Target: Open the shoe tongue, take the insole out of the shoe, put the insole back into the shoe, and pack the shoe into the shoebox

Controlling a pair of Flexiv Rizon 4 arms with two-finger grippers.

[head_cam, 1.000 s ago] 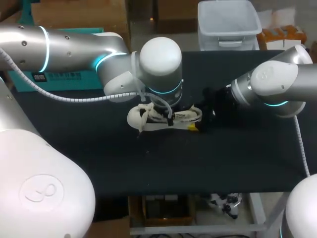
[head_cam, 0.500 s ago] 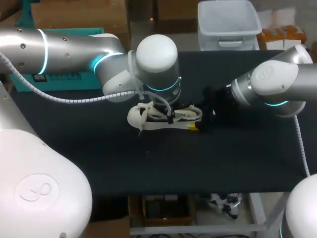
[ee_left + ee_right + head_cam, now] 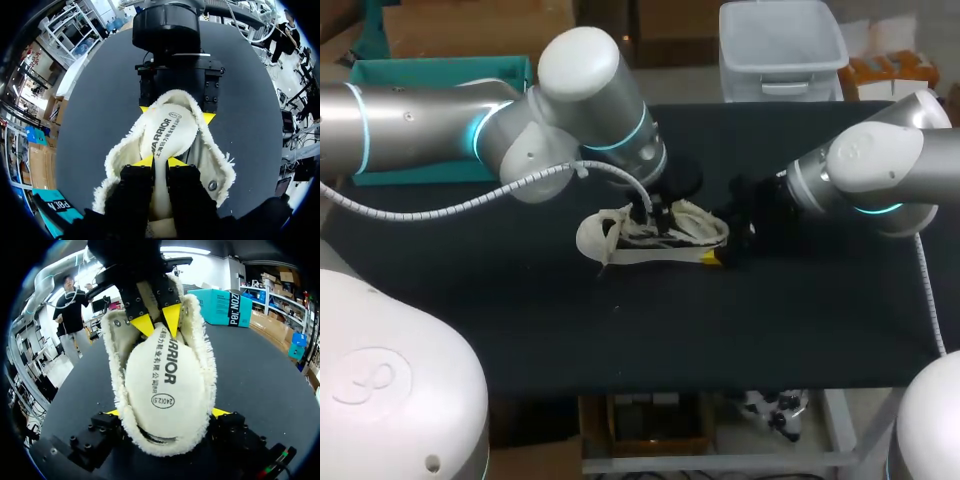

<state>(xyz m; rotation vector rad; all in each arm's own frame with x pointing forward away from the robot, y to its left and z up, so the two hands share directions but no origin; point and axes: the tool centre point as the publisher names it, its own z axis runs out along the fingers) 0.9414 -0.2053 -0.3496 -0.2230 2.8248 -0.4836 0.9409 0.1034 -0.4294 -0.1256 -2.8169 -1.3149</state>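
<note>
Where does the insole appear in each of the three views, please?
Head view: insole in the fleecy shoe, mid-table.
Left wrist view: insole pinched in the left claw.
Right wrist view: insole ahead of the right claw.
Shared landmark: the fleecy shoe.

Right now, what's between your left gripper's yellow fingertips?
The white insole, pinched by the left gripper over the shoe; the left wrist view shows it.

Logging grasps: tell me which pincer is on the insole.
The left pincer: its tips pinch the insole; the right pincer clamps the shoe at its heel.
</note>
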